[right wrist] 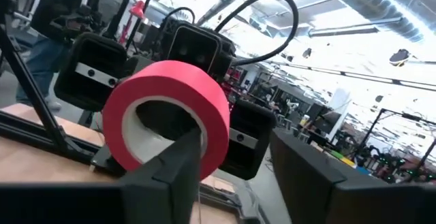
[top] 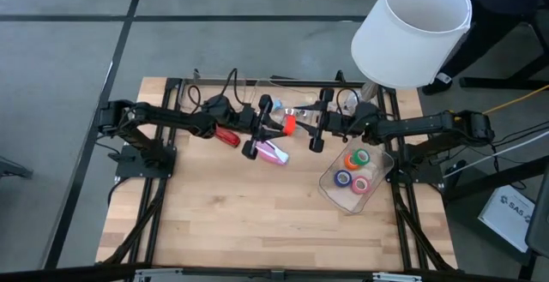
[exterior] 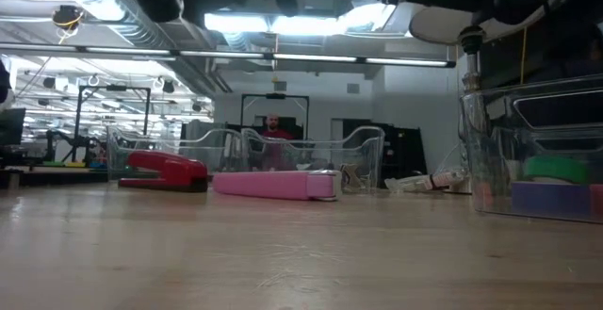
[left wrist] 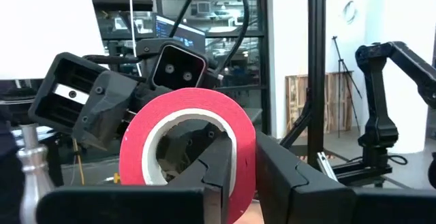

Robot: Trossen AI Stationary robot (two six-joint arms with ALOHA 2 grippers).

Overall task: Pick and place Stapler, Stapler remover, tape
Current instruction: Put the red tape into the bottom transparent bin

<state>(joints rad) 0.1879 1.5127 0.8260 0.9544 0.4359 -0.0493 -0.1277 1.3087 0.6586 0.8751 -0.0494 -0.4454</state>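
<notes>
Bin: clear container (top: 332, 188) near the tabletop's right edge holds green, orange, blue-purple and pink tape rolls (top: 355, 170).
Red tape (top: 290, 123): aloft mid-table toward the far edge, standing on edge, its hole facing both wrist cameras.
Staplers: red stapler (top: 226, 135) and pink stapler (top: 274, 152) lie flat, left of centre.
Left gripper (top: 268, 127): reaches in level, finger through the roll (left wrist: 218, 166).
Right gripper (top: 307, 124): meets it head-on, finger also inside the roll (right wrist: 178, 154).

I'm looking down on a light wooden table (top: 232, 213) standing on grey floor (top: 69, 51) crossed by dark lines. A white lampshade (top: 410, 29) hangs at the far right. Across the room, ceiling lights (exterior: 292, 23) glare above ducting (exterior: 122, 13).
</notes>
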